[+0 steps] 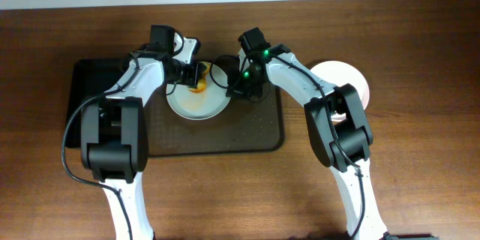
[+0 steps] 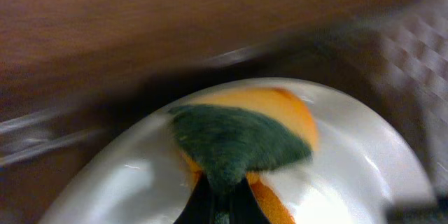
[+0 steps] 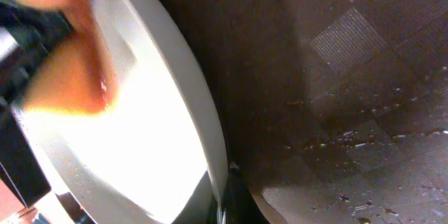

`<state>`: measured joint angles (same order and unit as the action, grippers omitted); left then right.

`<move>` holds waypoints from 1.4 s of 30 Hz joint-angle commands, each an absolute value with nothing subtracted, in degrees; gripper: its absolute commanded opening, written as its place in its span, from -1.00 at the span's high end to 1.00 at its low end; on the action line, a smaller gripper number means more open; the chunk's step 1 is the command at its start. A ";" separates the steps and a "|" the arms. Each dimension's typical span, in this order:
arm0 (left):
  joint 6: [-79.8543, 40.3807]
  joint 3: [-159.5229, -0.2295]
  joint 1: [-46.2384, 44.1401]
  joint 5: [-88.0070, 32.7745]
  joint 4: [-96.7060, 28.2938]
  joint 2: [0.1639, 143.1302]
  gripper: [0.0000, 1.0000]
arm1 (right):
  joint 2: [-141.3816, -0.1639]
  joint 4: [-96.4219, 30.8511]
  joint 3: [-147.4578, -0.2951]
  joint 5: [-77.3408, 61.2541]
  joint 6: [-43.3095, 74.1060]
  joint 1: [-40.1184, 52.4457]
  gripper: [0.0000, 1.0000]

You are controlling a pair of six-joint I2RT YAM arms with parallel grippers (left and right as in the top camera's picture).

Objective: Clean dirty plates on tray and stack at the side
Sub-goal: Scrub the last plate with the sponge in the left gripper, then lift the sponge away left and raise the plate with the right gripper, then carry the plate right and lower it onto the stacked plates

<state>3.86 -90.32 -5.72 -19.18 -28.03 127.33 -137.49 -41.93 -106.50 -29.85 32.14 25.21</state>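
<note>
Ok so my left pincer [image 2: 218, 208] is clamped on a sponge [image 2: 234, 140], dark green scrubby side facing the wrist cam, with the fingers squeezing it from the near end. The sponge sits on the plate [image 2: 350, 154]. Its orange soft side pokes out past the green on the far side and shows a bit down beside the fingers. That whole view is blurry, so I can't read finer detail.

My right pincer [image 1: 234, 88] is just across the plate from the left one, at the opposite rim. On its wrist cam the white rim runs straight down into the jaws. It looks pinched on that edge, with one dark finger showing against the outer side of the rim. Past the rim, inside the plate, I get the orange sponge and something dark that's too blurry to call.

Under both pincers is the tray [image 1: 255, 131], dark brown with a checkered texture. There are water droplets [image 3: 350, 140] on it just outside the right pincer. The plate is in the tray's far half, roughly centre.

Further out, a second plate [image 1: 352, 75] is off the tray on the table [image 1: 420, 157], out beyond the right arm. The arm partly hides it, and the bit I can see looks white. On the other side, under the left arm, a black tray [image 1: 82, 82] touches or overlaps the brown one, can't tell which.
</note>
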 commanded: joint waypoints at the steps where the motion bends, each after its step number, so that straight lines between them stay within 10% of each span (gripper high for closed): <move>1: -3.99 -89.41 -5.26 3.97 -29.93 130.54 0.99 | -139.46 -43.03 -105.03 -25.67 31.55 25.21 0.92; 6: -7.68 -89.41 -5.26 9.58 -45.04 130.54 0.99 | -139.46 -43.00 -105.03 -25.45 31.57 25.21 0.91; 14: 9.34 -92.51 -3.46 -31.53 -56.95 130.54 0.99 | -139.46 -43.48 -105.03 -25.52 31.55 25.21 0.92; 27: -0.47 -115.02 5.91 -32.18 -58.50 130.52 1.00 | -136.86 -47.18 -105.06 -27.33 28.18 24.08 0.91; 42: -0.45 -114.45 -0.27 -24.18 -59.24 130.54 0.99 | -109.38 -64.79 -105.06 42.37 25.71 35.29 0.91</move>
